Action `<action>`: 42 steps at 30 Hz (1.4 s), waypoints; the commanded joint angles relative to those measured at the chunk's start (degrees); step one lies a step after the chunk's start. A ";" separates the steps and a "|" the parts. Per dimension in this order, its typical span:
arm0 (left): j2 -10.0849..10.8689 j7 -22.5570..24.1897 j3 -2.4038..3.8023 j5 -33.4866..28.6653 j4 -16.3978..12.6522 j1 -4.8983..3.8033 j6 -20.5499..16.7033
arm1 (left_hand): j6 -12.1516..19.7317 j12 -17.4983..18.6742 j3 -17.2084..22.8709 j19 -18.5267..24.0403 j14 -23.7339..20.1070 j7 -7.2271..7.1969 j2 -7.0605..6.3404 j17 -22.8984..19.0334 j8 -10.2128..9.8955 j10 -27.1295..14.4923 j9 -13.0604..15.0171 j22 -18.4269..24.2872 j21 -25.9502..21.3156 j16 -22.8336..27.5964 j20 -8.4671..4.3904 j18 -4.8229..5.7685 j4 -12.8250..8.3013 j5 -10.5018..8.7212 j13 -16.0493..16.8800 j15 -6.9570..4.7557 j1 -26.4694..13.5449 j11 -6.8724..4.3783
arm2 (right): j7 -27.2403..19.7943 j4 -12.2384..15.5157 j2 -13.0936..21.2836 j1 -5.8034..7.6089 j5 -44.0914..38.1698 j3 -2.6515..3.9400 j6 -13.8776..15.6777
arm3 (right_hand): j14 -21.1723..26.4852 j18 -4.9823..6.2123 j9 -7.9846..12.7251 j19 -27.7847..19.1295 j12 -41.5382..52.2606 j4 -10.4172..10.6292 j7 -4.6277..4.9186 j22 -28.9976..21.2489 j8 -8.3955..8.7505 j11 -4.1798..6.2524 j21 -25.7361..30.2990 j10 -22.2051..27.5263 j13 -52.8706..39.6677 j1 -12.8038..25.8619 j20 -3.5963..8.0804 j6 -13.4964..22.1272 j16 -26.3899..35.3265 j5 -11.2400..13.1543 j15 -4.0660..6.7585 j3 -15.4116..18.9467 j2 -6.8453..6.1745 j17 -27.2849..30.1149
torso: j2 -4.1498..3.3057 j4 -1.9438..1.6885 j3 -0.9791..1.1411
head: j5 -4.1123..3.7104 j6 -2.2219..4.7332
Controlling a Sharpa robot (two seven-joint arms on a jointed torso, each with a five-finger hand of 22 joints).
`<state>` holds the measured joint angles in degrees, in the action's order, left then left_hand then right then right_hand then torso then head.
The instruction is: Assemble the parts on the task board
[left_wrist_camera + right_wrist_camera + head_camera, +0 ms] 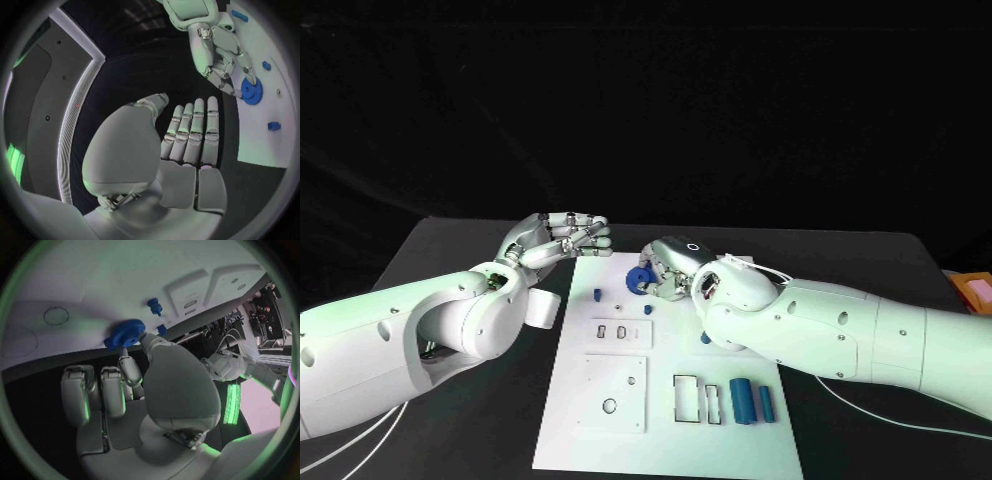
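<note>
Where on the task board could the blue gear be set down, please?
Bare room: the task board's near strip, below the cutouts and two blue cylinders. Crowded: the far end, where the right robot hand holds the blue gear by small blue pegs.

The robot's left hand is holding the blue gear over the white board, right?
Not quite: the right hand holds the blue gear over the white board. The left hand holds nothing. The right wrist view shows the gear pinched at its fingertips.
</note>
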<state>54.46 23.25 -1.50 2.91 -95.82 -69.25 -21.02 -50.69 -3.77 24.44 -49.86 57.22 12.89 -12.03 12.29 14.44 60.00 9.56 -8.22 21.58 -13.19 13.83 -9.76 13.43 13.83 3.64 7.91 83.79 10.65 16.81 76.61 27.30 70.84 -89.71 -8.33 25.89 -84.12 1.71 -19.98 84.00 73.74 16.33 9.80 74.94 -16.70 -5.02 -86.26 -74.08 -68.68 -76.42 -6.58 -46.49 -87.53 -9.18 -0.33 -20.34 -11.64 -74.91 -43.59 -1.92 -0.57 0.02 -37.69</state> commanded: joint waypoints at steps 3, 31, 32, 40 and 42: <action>-0.03 0.28 0.05 -0.11 -0.15 -0.09 0.87 | 0.44 0.05 -0.04 0.04 -0.35 0.94 0.34 0.09 -0.36 -0.30 0.08 0.07 0.25 0.24 0.00 -0.65 -0.39 -0.13 0.09 0.07 0.07 -0.08 | 0.15 0.23 0.19 -0.04 -0.54 -0.02 -1.94 | -4.27 -0.26 0.07 2.07 -0.16 0.11 0.08 10.23 0.41 -0.01 0.20 0.37 0.00 1.03 -0.32 0.37 -0.14 0.13 -0.49 0.82 -0.11 -7.66 | 0.01 0.02 0.00 | 0.09 -0.01; 0.34 0.73 0.04 -0.12 0.40 -0.08 1.54 | 0.50 0.05 0.13 0.20 -0.54 0.91 0.33 0.13 -0.38 -0.32 0.12 0.14 0.22 0.47 0.04 -0.63 -0.64 -0.15 0.09 0.13 -0.10 -0.07 | -12.64 11.69 17.38 2.23 19.19 0.88 3.12 | -4.36 -0.39 -0.07 2.47 0.82 -2.09 0.05 10.82 1.39 0.09 -0.12 -0.52 -1.20 -0.01 -0.29 -0.48 -0.31 -2.42 -0.42 0.61 1.40 -8.10 | 0.17 0.62 0.17 | -0.81 0.61; 0.34 0.75 0.04 -0.12 0.47 -0.08 1.57 | 0.50 0.05 0.13 0.21 -0.57 0.89 0.32 0.13 -0.37 -0.32 0.12 0.14 0.22 0.49 0.05 -0.63 -0.66 -0.15 0.09 0.13 -0.11 -0.08 | -13.49 12.07 18.75 2.47 20.57 0.89 2.08 | -4.34 -0.34 -0.08 2.33 0.69 -2.67 -0.10 10.68 1.49 0.17 0.03 -0.33 -1.08 -0.73 -0.31 -0.57 -0.29 -2.39 -0.40 0.36 1.22 -8.06 | 0.20 0.74 0.22 | -0.98 0.66; 0.10 0.87 0.04 -0.12 1.25 -0.07 1.93 | 0.47 0.03 0.15 0.22 -0.58 0.87 0.34 0.14 -0.35 -0.28 0.13 0.15 0.22 0.51 0.05 -0.63 -0.68 -0.15 0.09 0.13 -0.13 -0.09 | -18.16 11.59 25.90 3.39 25.40 0.75 -3.08 | -4.45 -0.08 -0.17 1.64 0.46 -4.84 -1.93 9.95 1.73 1.85 0.78 -0.06 -0.95 -2.97 0.68 -1.18 -0.44 -1.78 0.93 -0.66 0.22 -8.63 | 0.39 1.22 0.62 | -1.44 0.63; 0.03 0.91 0.04 -0.12 1.48 -0.07 2.00 | 0.47 0.03 0.15 0.22 -0.58 0.87 0.34 0.14 -0.35 -0.28 0.13 0.15 0.22 0.51 0.05 -0.63 -0.68 -0.15 0.09 0.13 -0.13 -0.09 | -19.02 11.01 26.88 3.32 25.20 0.68 -3.70 | -4.46 -0.10 -0.17 1.67 0.40 -4.99 -1.91 9.99 1.76 1.82 0.76 0.00 -0.90 -3.06 0.76 -1.24 -0.45 -1.85 0.97 -0.68 0.05 -8.67 | 0.42 1.25 0.73 | -1.43 0.66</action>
<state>54.65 23.37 -1.50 2.91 -94.38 -69.26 -20.40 -50.69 -3.77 24.52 -49.86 57.01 12.89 -12.02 12.33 14.44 60.00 9.60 -8.16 21.58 -12.97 13.83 -9.75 13.04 13.83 3.64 8.11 83.79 10.65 2.02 87.85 53.98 74.21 -67.37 -7.62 25.94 -84.02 1.71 -20.11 84.00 74.41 11.64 8.27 74.91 -15.15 -3.48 -85.68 -74.21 -69.60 -79.04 -6.13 -47.59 -87.76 -11.17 0.23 -20.98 -11.61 -74.90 -43.24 -0.82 -0.05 -1.36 -37.05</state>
